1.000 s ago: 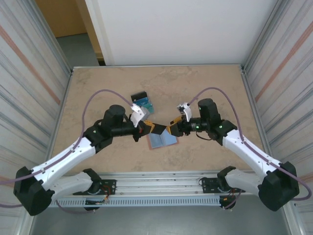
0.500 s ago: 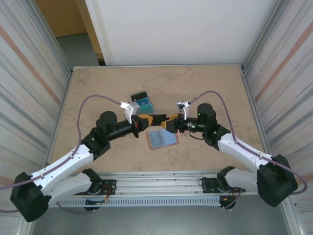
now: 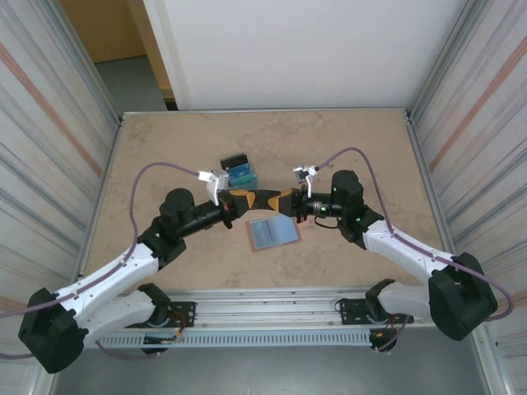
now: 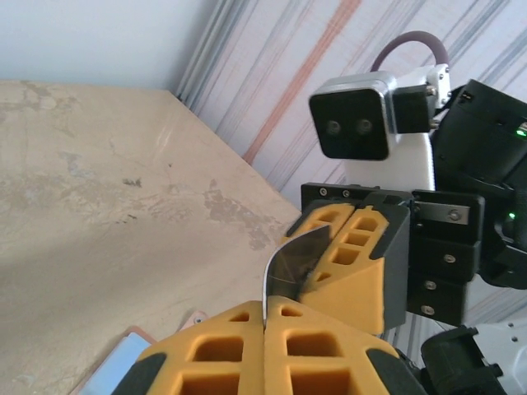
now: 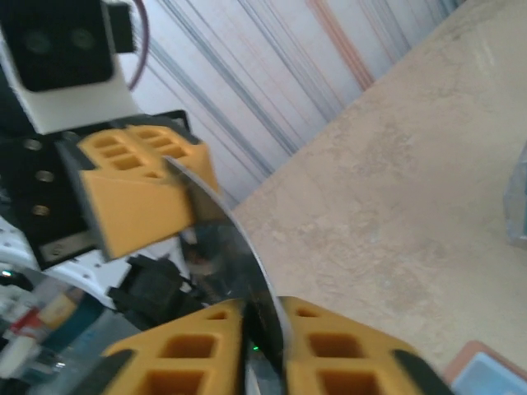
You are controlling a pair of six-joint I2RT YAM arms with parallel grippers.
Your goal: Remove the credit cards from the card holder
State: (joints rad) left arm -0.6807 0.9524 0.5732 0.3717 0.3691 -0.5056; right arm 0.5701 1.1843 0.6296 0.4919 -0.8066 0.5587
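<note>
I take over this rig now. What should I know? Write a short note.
Left tool: shut on a thin dark plastic card.
Right tool: shut on the same card, which bends between them above the table.
Salmon-pink card holder: open flat on the table, below the tools.
Done: blue, teal and black cards piled beyond it.
To do: set this card down; whether more remain inside, I cannot tell.

your stock: card holder [image 3: 273, 234], salmon-pink edge, blue-grey lining; credit card [image 4: 284, 262], dark grey; pile [image 3: 240, 171], blue, teal, black; worktop [image 3: 165, 148], mottled beige; left claw [image 3: 254, 199], right claw [image 3: 278, 202], orange-yellow.
</note>
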